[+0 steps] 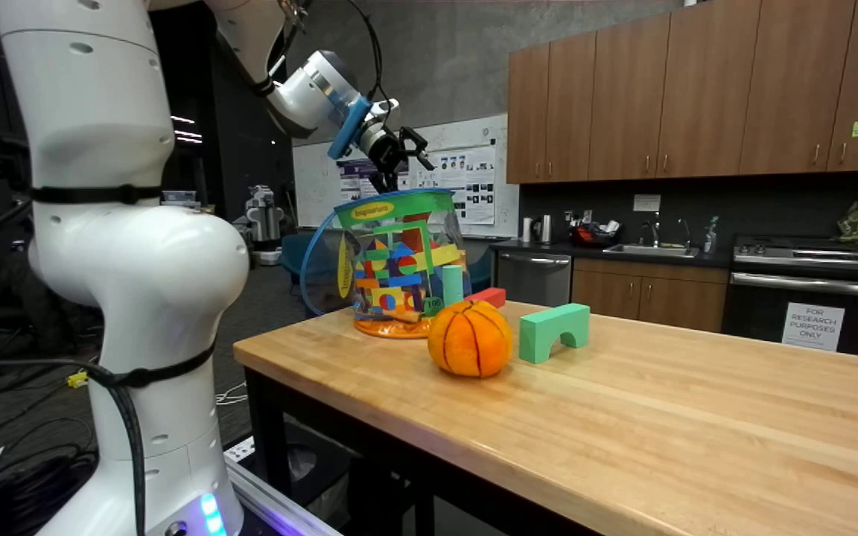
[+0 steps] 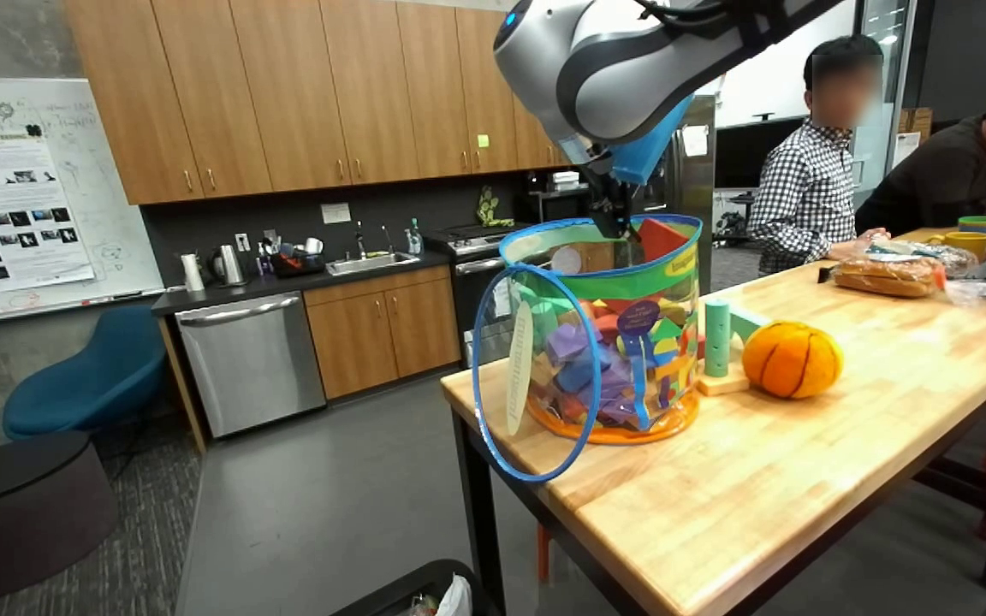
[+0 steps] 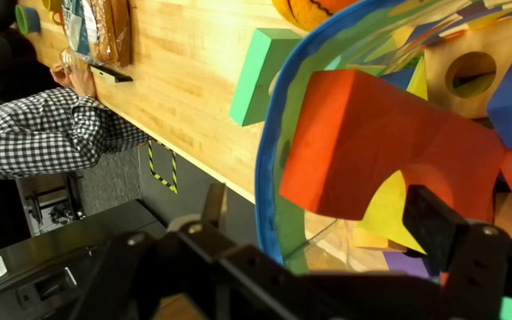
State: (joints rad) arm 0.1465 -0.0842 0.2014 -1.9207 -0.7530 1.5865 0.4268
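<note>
While your jaws stand spread apart and released at the mouth of the clear bin (image 1: 429,199), the red arch block (image 3: 394,129) lies inside it.
In the wrist view, the upper edge cuts off the orange pumpkin (image 3: 309,11) on the desk (image 1: 697,417), and one dark fingertip (image 3: 434,218) overlaps the block, so you cannot tell whether they touch; the block shows just beside that tip, nearer it than its partner.

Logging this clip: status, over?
Gripper open, empty, at mouth of clear tub. Large red block inside. Blue rim shows between fingers in wrist view, possibly obstructing.
</note>
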